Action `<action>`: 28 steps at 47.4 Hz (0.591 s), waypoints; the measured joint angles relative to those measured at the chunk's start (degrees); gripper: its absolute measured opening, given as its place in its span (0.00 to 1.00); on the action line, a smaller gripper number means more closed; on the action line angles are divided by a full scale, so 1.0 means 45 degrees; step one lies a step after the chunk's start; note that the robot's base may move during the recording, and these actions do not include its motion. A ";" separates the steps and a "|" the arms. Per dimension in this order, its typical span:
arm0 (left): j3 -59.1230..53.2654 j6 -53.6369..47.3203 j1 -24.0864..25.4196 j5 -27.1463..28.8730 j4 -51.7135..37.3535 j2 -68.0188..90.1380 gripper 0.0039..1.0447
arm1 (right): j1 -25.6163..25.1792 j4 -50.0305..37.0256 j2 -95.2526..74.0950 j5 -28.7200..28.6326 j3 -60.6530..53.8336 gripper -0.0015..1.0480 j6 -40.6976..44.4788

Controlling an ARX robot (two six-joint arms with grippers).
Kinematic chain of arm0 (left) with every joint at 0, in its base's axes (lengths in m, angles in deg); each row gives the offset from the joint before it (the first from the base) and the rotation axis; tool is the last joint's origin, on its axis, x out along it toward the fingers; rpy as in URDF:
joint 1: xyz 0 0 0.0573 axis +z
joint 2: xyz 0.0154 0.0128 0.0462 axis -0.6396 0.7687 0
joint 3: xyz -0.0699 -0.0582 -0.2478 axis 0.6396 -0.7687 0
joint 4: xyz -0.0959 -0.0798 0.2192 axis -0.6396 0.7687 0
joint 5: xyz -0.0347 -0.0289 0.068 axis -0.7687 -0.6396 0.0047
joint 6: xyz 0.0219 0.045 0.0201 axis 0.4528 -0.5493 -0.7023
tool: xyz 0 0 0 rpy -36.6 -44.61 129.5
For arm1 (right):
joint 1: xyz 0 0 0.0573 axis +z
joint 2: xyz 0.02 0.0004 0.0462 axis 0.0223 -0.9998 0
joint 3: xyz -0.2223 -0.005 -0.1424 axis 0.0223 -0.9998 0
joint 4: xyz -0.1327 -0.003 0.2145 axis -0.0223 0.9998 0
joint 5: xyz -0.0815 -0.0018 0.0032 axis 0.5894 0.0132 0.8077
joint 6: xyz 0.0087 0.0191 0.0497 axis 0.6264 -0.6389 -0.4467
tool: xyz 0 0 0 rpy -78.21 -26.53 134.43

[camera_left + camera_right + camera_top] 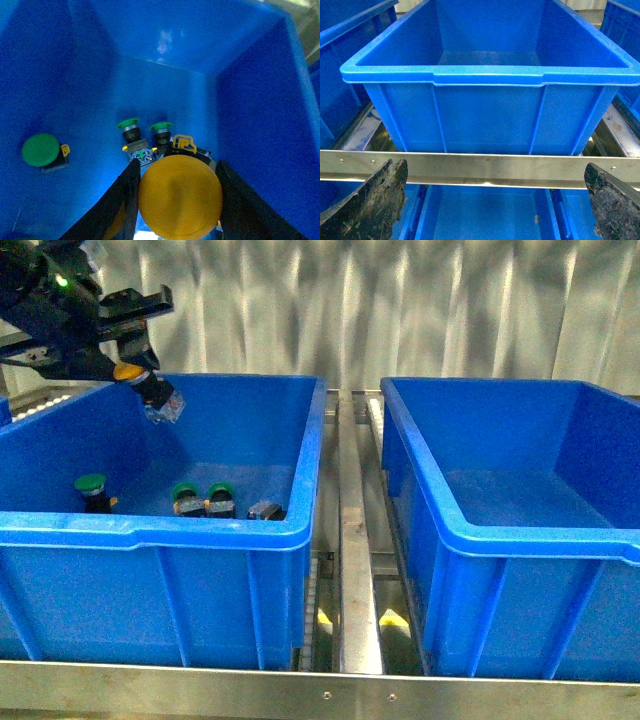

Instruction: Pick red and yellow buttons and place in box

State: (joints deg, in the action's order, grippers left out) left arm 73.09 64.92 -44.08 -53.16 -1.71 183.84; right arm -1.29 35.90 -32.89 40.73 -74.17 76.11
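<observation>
Yellow domed push-button switch [131, 372] hung tilted in the clenched left claw [138, 368], high over the left-hand deep blue plastic crate [150, 532]. I judged it was held that high to clear the rim on the way to the right-hand blue plastic crate [520, 525], which I took for the box. From the left wrist, the black fingers [122, 200] flanked the cap, which hid the button's body and the actual grip.

Three green-capped buttons [90, 483] sat on the left crate's floor, rightly left alone. A fourth dark piece [265, 510] lay beside them. Its cap colour was hidden, so I couldn't say whether it counted.

My right claw [490, 205] gaped wide, released and holding nothing, parked before a steel rail [480, 167]. It didn't appear in the front view.
</observation>
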 joint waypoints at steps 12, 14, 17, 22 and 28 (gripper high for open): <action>-0.5425 0.1773 0.0379 -0.5391 -0.5586 -0.2633 0.34 | 0.0000 0.0000 0.0005 0.0000 0.0000 0.97 0.0000; -0.6096 0.2579 0.0253 -0.6280 -0.6547 -0.2953 0.34 | 0.0000 0.0000 0.0000 0.0005 0.0000 0.97 0.0000; -0.6756 0.3594 0.0053 -0.7028 -0.7660 -0.3249 0.34 | 0.0000 0.0000 0.0000 0.0000 0.0000 0.97 0.0000; -0.7582 0.5163 -0.0325 -0.7694 -0.9437 -0.3517 0.34 | 0.0000 0.0000 0.0005 0.0000 0.0000 0.97 0.0000; -0.8398 0.6533 -0.0928 -0.8340 -1.0899 -0.3701 0.34 | 0.0000 0.0000 0.0005 0.0000 0.0000 0.97 0.0000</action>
State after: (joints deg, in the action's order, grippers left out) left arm 35.30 94.32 -48.25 -90.69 -50.76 167.19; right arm -1.29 35.90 -32.87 40.73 -74.17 76.11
